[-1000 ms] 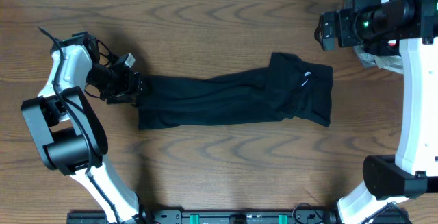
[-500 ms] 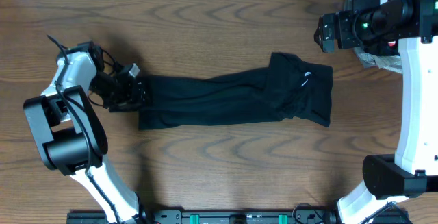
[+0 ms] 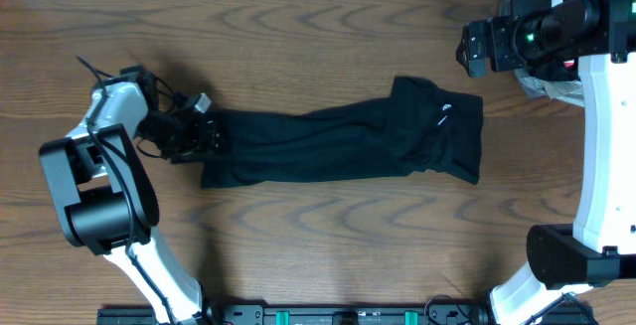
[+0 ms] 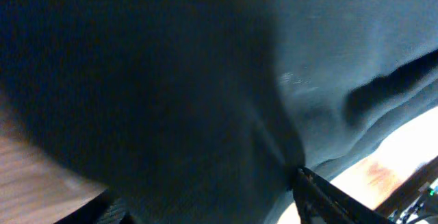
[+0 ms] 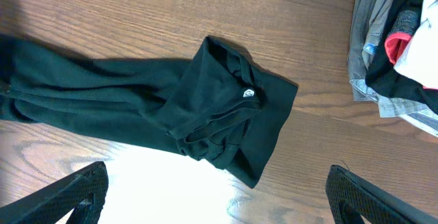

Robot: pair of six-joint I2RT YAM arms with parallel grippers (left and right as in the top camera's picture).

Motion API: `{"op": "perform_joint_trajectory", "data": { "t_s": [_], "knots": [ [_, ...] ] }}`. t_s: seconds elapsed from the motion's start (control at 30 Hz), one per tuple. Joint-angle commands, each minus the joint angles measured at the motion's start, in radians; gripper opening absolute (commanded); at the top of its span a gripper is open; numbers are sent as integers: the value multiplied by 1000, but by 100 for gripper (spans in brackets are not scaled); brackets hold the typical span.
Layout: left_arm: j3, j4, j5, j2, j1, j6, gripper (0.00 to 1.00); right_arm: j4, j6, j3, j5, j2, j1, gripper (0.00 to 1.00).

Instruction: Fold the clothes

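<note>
Brown wood-grain table (image 3: 298, 27), black T-shirt (image 3: 338, 146) bunched lengthwise across it, mixed garment heap (image 5: 393, 53) at its right edge.

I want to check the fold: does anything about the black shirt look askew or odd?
Yes. The black T-shirt is not flat. It lies bunched into a long, wrinkled band across the table, with its right end doubled over at a slant and the white logo showing there. No tear is visible.

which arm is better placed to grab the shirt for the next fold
Left. The left end effector sits at the left end of the black T-shirt; the right end effector hangs open, far off.
</note>
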Motion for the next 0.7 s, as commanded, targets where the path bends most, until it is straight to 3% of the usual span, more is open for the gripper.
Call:
{"op": "perform_joint_trajectory", "data": {
  "t_s": [0.0, 0.13, 0.17, 0.37, 0.67],
  "knots": [
    [-74, 40, 17, 16, -46, 5, 61, -4, -14, 7, 3, -1, -10, 99],
    [-134, 122, 7, 16, -63, -31, 12, -7, -14, 7, 3, -1, -10, 99],
    [-141, 138, 2, 16, -63, -52, 6, -8, -14, 7, 3, -1, -10, 99],
    [-116, 140, -1, 14, -11, -129, 6, -15, -14, 7, 3, -1, -10, 98],
    [-17, 41, -23, -50, 119, -136, 6, -11, 13, 4, 3, 4, -9, 98]
  ]
}}
